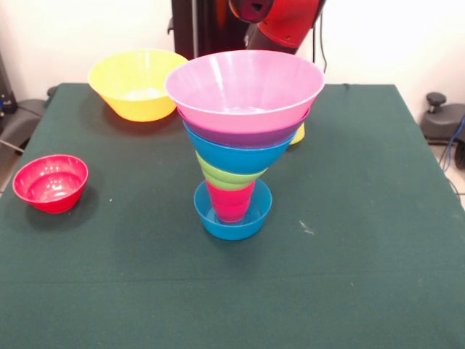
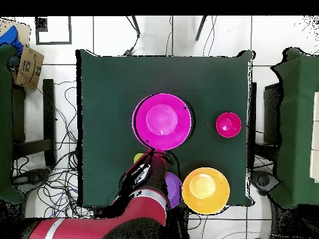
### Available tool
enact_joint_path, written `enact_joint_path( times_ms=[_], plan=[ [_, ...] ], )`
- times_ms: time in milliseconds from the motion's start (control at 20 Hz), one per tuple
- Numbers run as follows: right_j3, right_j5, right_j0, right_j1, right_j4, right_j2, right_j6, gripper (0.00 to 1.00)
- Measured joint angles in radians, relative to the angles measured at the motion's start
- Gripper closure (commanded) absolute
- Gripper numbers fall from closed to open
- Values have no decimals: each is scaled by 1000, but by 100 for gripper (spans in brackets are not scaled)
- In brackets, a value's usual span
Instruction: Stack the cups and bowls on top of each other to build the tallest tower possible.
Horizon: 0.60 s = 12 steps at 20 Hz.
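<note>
Front view: the tower (image 1: pixel 236 145) stands near the middle of the green table (image 1: pixel 363 276). Its base is a small blue bowl (image 1: pixel 232 218) holding an upright red cup (image 1: pixel 230 202); above sit a lime green bowl (image 1: pixel 227 177), a medium blue bowl (image 1: pixel 236 154), a purple bowl (image 1: pixel 243 135) and the large pink bowl (image 1: pixel 244 87). The stack widens upward, so I judge it top-heavy and easily tipped. A small red bowl (image 1: pixel 51 183) sits well apart at the left edge; the large yellow bowl (image 1: pixel 136 83) sits at the far side. A sliver of yellow behind the tower may be the yellow cup (image 1: pixel 298 134). These pieces look light, stiff and glossy, hence slippery; a rim pinch seems the soundest hold. Only the arm (image 1: pixel 283 18) shows here.

Overhead view: the gripper (image 2: pixel 147 163) sits just beside the pink bowl's rim, over the yellow cup. Whether its jaws are parted or closed cannot be determined. A second purple bowl (image 2: pixel 172 188) lies beside the yellow bowl, partly under the arm.
</note>
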Motion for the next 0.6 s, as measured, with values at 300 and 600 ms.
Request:
enact_joint_path(
  times_ms=[300,600],
  plan=[
    [0,0,0,-6,0,0,0,100],
    [0,18,-2,-55,33,3,0,100]
  ],
)
